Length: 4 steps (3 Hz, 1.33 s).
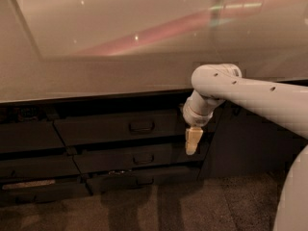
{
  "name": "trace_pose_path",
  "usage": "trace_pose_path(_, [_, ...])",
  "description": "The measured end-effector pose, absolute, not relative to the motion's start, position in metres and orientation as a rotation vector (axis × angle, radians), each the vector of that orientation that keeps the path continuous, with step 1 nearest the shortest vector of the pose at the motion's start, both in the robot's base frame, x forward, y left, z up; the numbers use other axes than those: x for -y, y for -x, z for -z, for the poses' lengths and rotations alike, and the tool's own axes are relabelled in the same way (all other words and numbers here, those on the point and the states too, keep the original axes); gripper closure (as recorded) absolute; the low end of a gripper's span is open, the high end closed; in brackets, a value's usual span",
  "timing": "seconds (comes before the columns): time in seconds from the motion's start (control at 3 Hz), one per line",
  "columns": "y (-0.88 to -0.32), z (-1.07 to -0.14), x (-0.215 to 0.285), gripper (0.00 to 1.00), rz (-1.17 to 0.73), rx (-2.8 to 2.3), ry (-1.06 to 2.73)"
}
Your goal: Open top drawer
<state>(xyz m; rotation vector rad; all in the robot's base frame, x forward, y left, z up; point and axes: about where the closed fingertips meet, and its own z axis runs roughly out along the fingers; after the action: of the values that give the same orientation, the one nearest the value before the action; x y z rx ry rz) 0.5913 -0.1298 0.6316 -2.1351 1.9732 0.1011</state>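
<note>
The top drawer (110, 128) is the wide dark grey front just under the counter edge, with a small dark loop handle (141, 127) at its centre. It sits closed, flush with the fronts around it. My gripper (192, 143) hangs from the white arm (250, 93), pointing down, in front of the drawer's right end. It is to the right of the handle and slightly lower, not touching it. Its tan fingers (193, 136) are wide open and hold nothing.
A pale countertop (120, 61) overhangs the drawers. Slimmer dark drawer fronts (130, 159) sit below the top drawer and more at the left (29, 138). A dark cabinet panel (250, 148) stands at the right. The floor (183, 206) is dark carpet.
</note>
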Motion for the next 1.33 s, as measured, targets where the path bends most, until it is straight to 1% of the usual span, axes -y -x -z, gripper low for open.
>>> trace_pose_path(0.33, [-0.5913,-0.6315,0.1298,0.18,-0.101,-1.973,2.135])
trace_pose_path(1.33, [-0.5912,-0.6314,0.1298,0.88,-0.101,-1.973,2.135])
